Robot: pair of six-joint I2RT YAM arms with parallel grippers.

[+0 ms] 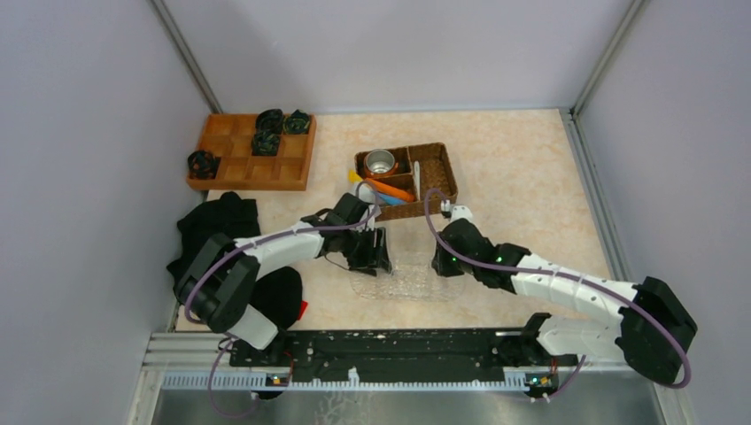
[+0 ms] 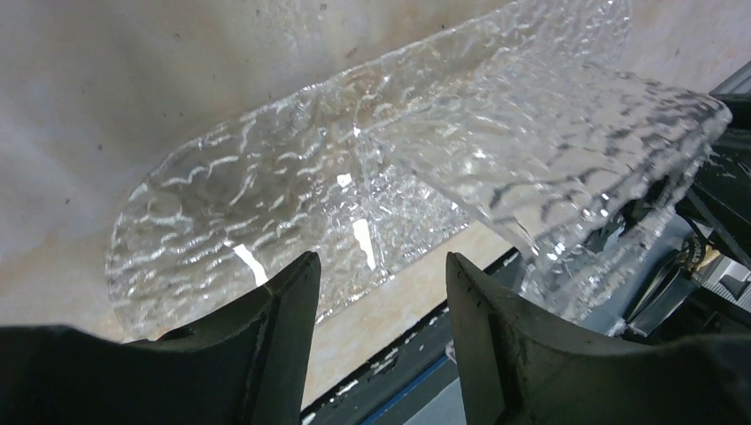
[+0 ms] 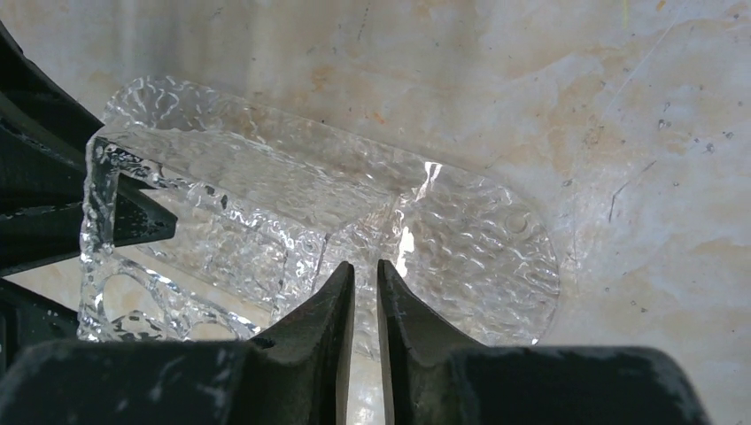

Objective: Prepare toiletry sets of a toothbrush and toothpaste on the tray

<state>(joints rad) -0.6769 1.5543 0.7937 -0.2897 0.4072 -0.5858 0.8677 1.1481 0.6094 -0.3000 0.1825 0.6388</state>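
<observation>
Nearest the bases, on the table: the tray, clear and bumpy. Lies flat, long axis left to right, nothing on it. Flanked at both short ends: left gripper at the left end, right gripper at the right.

Left gripper: jaws spread, nothing between them, tray just ahead of and below the tips in the wrist view. Right gripper: fingers almost pressed together, only a thin slit between, tray surface directly under the tips. Not pinching the rim.

Just beyond the tray's far edge: the wicker basket. Holds the makings of the sets. In the near compartment, an orange tube and a blue tube, side by side, long axes slanting left to right, roughly along the tray's length. Toward the middle, a white toothbrush, long axis near to far. In the far left compartment, a steel cup.

Judged from this: no set begun. Tubes straight ahead of the left gripper, so probably the easier reach for that arm; toothbrush between the two, slightly closer to the right. For either: a reach away from the bases, over the basket's near wall, jaws turned across the item's long axis.

Farthest, at the far left: orange wooden compartment tray with dark bundles, well apart from the rest.
</observation>
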